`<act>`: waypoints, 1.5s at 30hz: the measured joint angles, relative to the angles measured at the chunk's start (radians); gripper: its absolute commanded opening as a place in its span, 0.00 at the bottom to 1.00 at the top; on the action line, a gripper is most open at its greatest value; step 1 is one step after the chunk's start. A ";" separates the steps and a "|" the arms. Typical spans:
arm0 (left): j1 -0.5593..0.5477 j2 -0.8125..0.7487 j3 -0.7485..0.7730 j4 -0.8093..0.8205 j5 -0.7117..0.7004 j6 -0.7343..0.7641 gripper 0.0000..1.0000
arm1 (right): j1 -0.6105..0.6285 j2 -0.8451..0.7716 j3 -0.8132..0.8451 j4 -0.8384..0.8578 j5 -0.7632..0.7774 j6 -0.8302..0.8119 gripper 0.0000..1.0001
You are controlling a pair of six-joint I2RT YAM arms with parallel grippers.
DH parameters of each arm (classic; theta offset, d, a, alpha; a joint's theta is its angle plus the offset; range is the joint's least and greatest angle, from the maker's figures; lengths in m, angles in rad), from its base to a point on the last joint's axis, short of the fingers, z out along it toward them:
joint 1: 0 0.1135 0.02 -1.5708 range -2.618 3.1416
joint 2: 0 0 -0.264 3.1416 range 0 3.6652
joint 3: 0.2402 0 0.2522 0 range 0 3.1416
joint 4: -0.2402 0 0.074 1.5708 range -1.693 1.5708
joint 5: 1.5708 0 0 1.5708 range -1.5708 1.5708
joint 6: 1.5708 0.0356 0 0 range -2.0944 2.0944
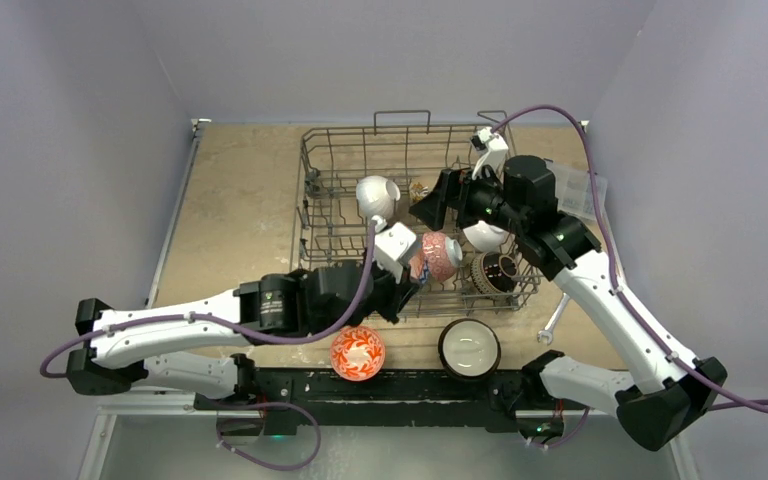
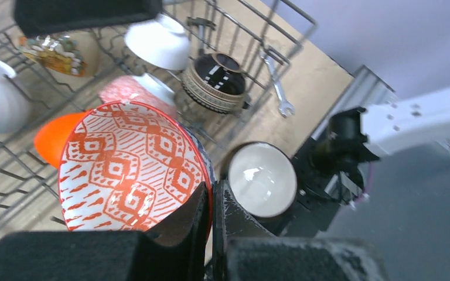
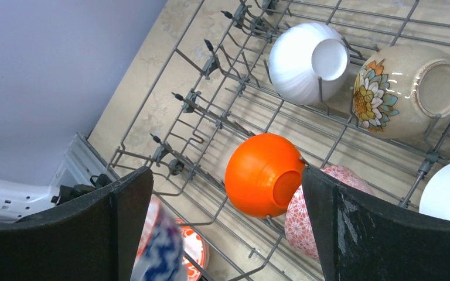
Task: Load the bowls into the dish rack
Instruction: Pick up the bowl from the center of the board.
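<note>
Now my left end effector [image 2: 212, 199] pinches red-patterned bowl [image 2: 129, 167] rim; right end effector [image 3: 225, 172] spread wide above orange bowl [image 3: 261, 172].

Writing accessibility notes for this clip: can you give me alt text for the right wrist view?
Open right fingers frame an orange bowl lying on its side among the tines of a wire rack, with a pink patterned bowl beside it. Farther back, a white bowl and a floral bowl also sit in the rack.

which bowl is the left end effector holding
The red diamond-patterned bowl, rim pinched by the left end effector; the others sit free in the dish rack or on the table.
</note>
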 measured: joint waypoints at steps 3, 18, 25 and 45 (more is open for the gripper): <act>0.131 0.032 0.002 0.028 0.059 0.040 0.00 | 0.000 -0.005 0.003 -0.006 0.011 0.007 0.99; 0.787 0.074 -0.160 0.351 0.585 0.117 0.00 | -0.002 0.039 0.005 0.053 -0.086 0.126 0.99; 0.868 0.027 -0.277 0.546 0.730 0.178 0.00 | -0.002 0.127 -0.060 0.274 -0.248 0.250 0.99; 0.873 -0.056 -0.365 0.766 0.915 0.330 0.00 | 0.007 0.282 -0.108 0.692 -0.381 0.542 0.98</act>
